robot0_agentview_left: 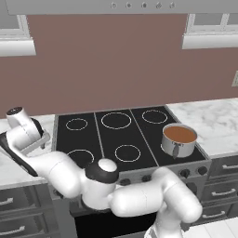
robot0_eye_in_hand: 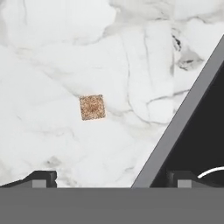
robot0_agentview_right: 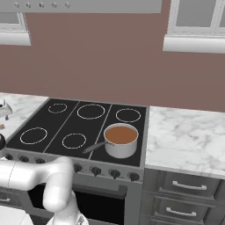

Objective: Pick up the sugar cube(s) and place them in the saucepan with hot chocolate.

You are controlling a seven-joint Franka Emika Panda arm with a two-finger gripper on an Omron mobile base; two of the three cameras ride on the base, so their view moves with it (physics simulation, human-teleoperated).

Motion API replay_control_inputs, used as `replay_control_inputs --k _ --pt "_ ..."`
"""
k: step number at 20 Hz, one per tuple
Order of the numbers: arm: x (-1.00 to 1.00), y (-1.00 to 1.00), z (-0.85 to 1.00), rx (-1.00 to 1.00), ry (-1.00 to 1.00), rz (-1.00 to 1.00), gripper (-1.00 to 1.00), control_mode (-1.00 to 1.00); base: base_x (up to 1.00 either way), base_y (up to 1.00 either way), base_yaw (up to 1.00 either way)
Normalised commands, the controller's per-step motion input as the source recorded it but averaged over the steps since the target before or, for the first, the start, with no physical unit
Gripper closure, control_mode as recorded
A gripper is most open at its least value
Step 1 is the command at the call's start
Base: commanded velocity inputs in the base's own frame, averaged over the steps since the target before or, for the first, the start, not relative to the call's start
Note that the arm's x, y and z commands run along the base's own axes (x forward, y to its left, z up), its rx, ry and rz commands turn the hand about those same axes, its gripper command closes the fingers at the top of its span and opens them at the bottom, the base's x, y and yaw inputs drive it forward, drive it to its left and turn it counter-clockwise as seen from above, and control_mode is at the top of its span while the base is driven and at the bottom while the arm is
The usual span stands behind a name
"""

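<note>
The sugar cube (robot0_eye_in_hand: 92,107), tiny, tan-brown and speckled, lies on white marble counter straight below my hand. My gripper (robot0_eye_in_hand: 111,179) hangs above it, open, with the two dark fingertips (robot0_eye_in_hand: 41,178) far apart and nothing between them; the cube sits a little left of their middle. The saucepan with hot chocolate (robot0_agentview_left: 180,139) (robot0_agentview_right: 121,139), shiny steel with brown liquid and a short handle, stands on the stove's front right burner, far to the right of my hand. My arm (robot0_agentview_left: 69,176) reaches left over the counter beside the stove.
The black stovetop (robot0_agentview_left: 116,135) (robot0_agentview_right: 83,123) with several white burner rings lies between cube and pan; its grey edge (robot0_eye_in_hand: 175,127) runs close to the cube's right. Marble counter (robot0_agentview_right: 184,136) continues right of the stove. Knobs line the stove front.
</note>
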Motion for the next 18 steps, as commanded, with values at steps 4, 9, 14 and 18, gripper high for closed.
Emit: replay_control_inputs --k 4,9,14,18 --pt "0.16 0.22 -0.29 0.0 0.03 0.0 -1.0 -1.0 0.0 0.0 0.0" --pt "0.14 0.19 -0.31 0.0 0.04 0.0 -1.0 -1.0 0.0 0.0 0.0" --pt "0.21 0.05 -0.31 0.0 0.09 0.0 -1.0 -1.0 0.0 0.0 0.0" --pt "0.24 0.11 -0.3 0.0 0.12 0.0 -1.0 -1.0 0.0 0.0 0.0"
